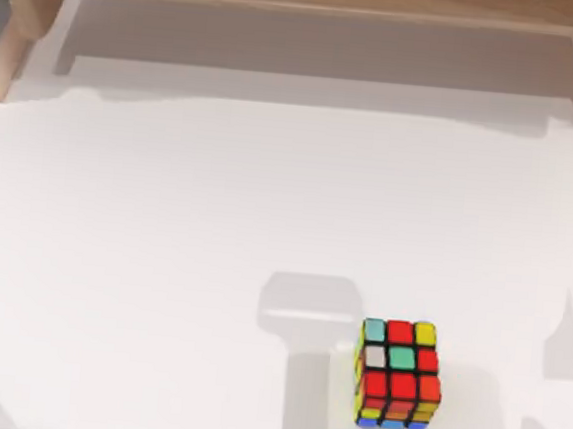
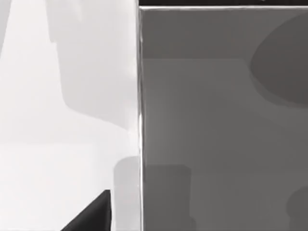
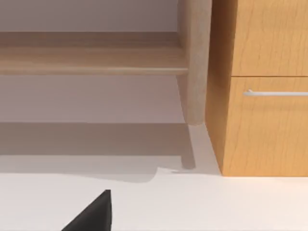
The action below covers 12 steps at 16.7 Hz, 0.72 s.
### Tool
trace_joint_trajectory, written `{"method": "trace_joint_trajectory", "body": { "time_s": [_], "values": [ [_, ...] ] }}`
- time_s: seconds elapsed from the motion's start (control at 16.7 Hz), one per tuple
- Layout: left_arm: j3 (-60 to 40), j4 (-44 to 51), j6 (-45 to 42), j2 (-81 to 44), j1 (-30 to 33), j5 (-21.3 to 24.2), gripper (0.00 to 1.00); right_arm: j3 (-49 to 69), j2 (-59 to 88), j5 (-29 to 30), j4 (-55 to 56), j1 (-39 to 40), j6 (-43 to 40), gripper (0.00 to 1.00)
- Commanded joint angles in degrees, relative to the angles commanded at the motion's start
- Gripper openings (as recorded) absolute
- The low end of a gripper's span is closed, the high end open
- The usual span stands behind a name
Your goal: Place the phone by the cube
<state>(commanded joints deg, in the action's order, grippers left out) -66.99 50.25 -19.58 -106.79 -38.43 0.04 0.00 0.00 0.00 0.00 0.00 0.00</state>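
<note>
Filling most of the left wrist view is one grey glossy slab [image 2: 221, 125], probably the phone, with a straight bright edge beside the white table [image 1: 162, 264]. Which way it points I cannot tell. One cube [image 1: 397, 375] stands near the front of the table, right of the middle, square to the table edges. Whether either gripper is wide or closed I cannot tell.

White table [image 1: 162, 264], black-edged cube [image 1: 397, 375] at lower right of the top view with red, yellow, green, white, orange, blue stickers, glossy grey phone [image 2: 221, 125] face, light wood cabinet [image 3: 260, 96] with silver handle [image 3: 276, 93]
</note>
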Motion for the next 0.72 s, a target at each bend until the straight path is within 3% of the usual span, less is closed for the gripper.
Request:
{"method": "trace_joint_trajectory", "body": {
  "time_s": [0.24, 0.54, 0.72],
  "values": [
    [3.0, -6.5, -0.2, -3.2, -0.1, 0.0, 1.00, 0.0, 0.0, 0.0, 0.0, 0.0, 0.0, 1.00],
    [3.6, -7.6, -0.3, -3.9, -0.2, 0.0, 1.00, 0.0, 0.0, 0.0, 0.0, 0.0, 0.0, 1.00],
    [3.6, -7.6, -0.3, -3.9, -0.2, 0.0, 0.77, 0.0, 0.0, 0.0, 0.0, 0.0, 0.0, 1.00]
  ]
}}
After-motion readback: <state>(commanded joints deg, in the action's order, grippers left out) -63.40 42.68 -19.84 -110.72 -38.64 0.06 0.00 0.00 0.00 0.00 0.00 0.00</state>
